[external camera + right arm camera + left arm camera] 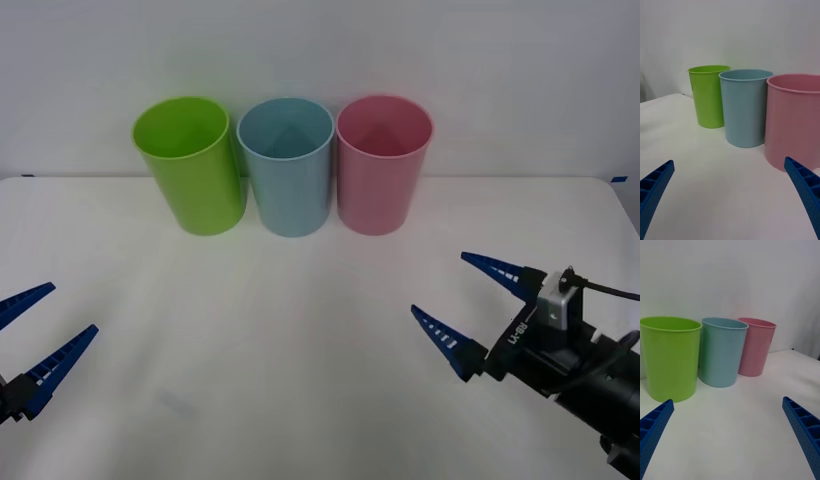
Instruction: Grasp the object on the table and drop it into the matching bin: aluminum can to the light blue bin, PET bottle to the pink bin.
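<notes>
Right gripper (462, 303): fingers spread wide, nothing between them, hovering well above the table (300, 400) on the near right, pointed toward the bins. Left gripper (45, 330): likewise wide and empty, at the near left edge.

Aluminum can: we find none on the white tabletop, and the bin interiors that face us look bare, though their floors are partly shaded, so we cannot rule out one lying there.

Light blue bin (287, 165): upright, middle of the row at the far side; the can's destination. Pink bin (383, 162): just beside it on the right. Lime green bin (189, 163): on the left, no part in the task.

Step in hand, as we judge it: move the open right gripper clear of the bins while the left stays still; nothing obstructs either arm's reach.
</notes>
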Controlling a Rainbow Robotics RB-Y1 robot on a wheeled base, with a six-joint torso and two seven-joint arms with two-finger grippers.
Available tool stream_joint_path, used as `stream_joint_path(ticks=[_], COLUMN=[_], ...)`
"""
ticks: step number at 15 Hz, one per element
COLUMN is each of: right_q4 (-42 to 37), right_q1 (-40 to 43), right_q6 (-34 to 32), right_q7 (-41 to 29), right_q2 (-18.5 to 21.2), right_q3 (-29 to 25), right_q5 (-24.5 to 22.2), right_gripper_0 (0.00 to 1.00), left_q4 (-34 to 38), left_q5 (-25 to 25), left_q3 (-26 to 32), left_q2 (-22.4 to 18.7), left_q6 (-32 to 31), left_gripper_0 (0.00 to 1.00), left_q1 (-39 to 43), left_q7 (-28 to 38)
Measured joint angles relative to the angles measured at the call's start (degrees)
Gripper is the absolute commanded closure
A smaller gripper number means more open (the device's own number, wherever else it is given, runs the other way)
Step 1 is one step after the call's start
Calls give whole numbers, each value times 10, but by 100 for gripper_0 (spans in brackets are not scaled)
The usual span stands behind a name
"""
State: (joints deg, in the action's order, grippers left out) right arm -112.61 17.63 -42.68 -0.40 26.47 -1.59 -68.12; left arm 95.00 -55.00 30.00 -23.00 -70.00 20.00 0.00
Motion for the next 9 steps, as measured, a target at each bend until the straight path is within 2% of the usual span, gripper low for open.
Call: stream_joint_path(ticks=[5, 9], right_q4=[2, 42], right_q1=[41, 48], right_q6=[-86, -171], right_q7=[14, 32], right_q2=[-8, -9], right_q3=[-72, -129], right_q5=[9, 14], right_gripper_0=[0, 0], left_q4=[0, 0], left_q5=[0, 0], left_q3=[0, 0], left_q2=[0, 0], left_q6=[0, 0], left_gripper_0=[0, 0], left_q1=[0, 0], left_q7=[0, 0])
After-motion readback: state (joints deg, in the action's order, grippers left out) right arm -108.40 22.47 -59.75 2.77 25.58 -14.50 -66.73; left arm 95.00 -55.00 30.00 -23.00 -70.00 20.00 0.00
